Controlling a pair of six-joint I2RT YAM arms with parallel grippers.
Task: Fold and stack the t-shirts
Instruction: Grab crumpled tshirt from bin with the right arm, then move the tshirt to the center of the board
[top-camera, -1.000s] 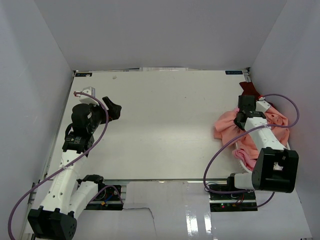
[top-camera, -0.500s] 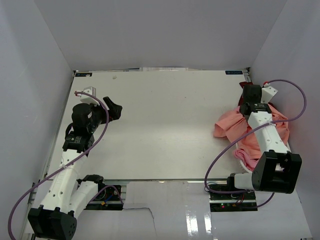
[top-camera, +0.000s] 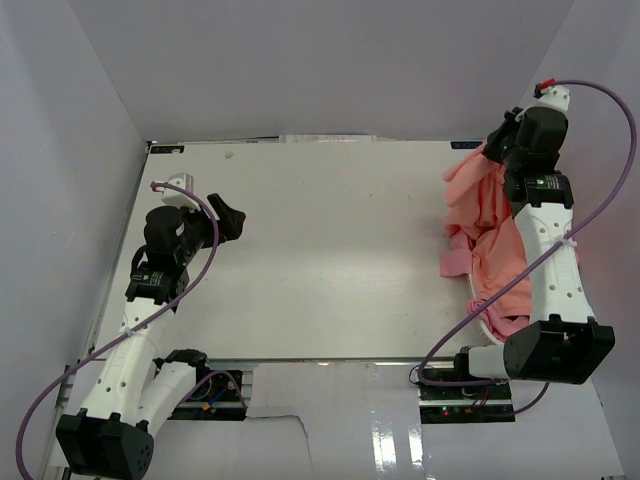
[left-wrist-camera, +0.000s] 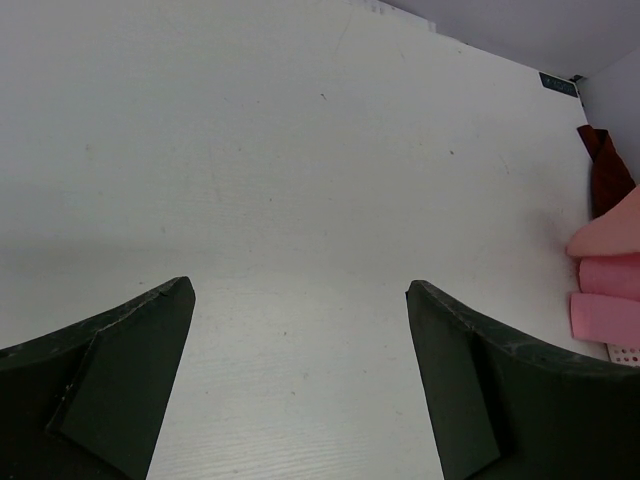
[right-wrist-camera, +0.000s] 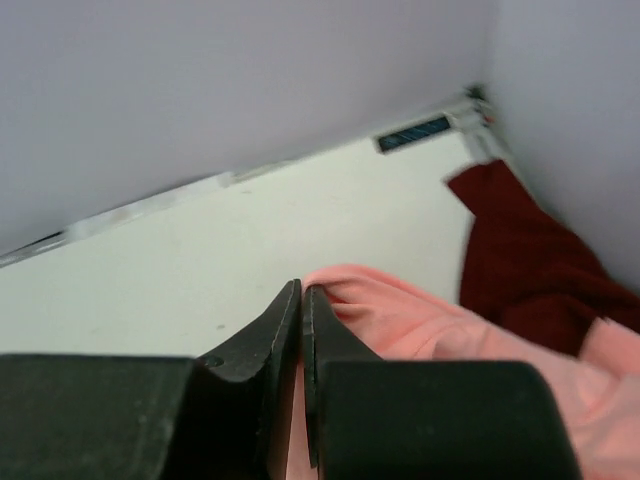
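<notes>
Salmon-pink t-shirt (top-camera: 482, 208), hanging in crumpled folds at 2 o'clock on the table (top-camera: 330, 250), pinched by the right fingers (right-wrist-camera: 265, 335); left fingers (left-wrist-camera: 110, 380) spread wide, empty.

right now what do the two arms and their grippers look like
Both have white links with black joint housings: left arm, right arm. A lilac cable loops along each, with a red fitting near the wrist. The left gripper and right gripper have dark, tapering fingers.
</notes>
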